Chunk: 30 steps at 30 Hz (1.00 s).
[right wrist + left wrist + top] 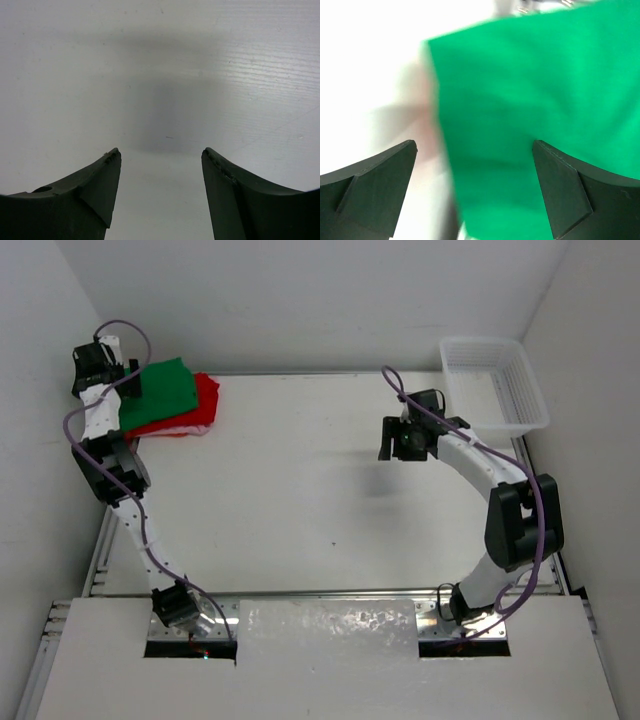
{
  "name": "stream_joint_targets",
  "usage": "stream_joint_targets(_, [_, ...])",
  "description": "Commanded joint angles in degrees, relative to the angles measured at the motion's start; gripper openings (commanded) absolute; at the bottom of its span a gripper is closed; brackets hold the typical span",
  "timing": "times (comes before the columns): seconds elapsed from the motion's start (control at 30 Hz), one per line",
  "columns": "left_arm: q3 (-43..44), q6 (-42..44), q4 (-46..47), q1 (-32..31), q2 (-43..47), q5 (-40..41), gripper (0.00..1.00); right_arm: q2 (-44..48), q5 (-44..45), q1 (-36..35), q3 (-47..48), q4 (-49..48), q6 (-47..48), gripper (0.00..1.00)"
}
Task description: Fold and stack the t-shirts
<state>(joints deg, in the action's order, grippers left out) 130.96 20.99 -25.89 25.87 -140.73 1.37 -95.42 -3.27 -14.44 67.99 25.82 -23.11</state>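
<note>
A folded green t-shirt [162, 388] lies on top of a red t-shirt [198, 410] at the table's far left corner. A sliver of paler cloth [203, 429] shows under the red one. My left gripper [132, 383] hangs over the green shirt's left edge. In the left wrist view its jaws stand wide open [475, 150] above the green cloth [535, 100], gripping nothing; that view is blurred. My right gripper [407, 445] hovers over the bare table at the right. It is open [160, 155] and empty.
A white mesh basket [497, 380] stands at the far right corner and looks empty. The white table [300, 500] is bounded by walls at the back and on both sides. A cable loops beside the left arm [120, 480].
</note>
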Motion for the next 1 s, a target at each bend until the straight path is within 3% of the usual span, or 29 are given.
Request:
stream_joint_targets(0.0, [-1.14, -2.35, 6.12, 2.08, 8.26, 4.81, 1.0, 1.2, -1.74, -0.5, 1.62, -1.65, 0.88, 0.64])
stream_joint_targets(0.17, [-1.58, -4.73, 4.18, 2.87, 10.91, -3.3, 1.0, 1.72, -1.74, -0.86, 1.45, -1.74, 0.88, 0.64])
stream_joint_targets(0.37, [-1.58, -3.25, 4.88, 2.96, 9.43, 5.04, 1.0, 4.09, -2.09, -1.03, -1.09, -3.41, 0.7, 0.64])
stream_joint_targets(0.53, [-6.05, -5.17, 12.24, 3.31, 7.84, -3.47, 1.0, 4.63, -2.53, -1.03, -1.81, -3.5, 0.88, 0.64])
stream_joint_targets(0.77, [-3.07, -4.04, 12.7, 3.31, -0.77, 10.39, 0.98, 5.33, -2.27, -1.12, -1.89, -3.59, 0.79, 0.65])
stream_joint_targets(0.97, [-6.94, -2.98, 15.25, 3.31, 0.8, 10.85, 0.97, 4.45, -2.88, -1.12, -0.14, -3.06, 1.05, 0.65])
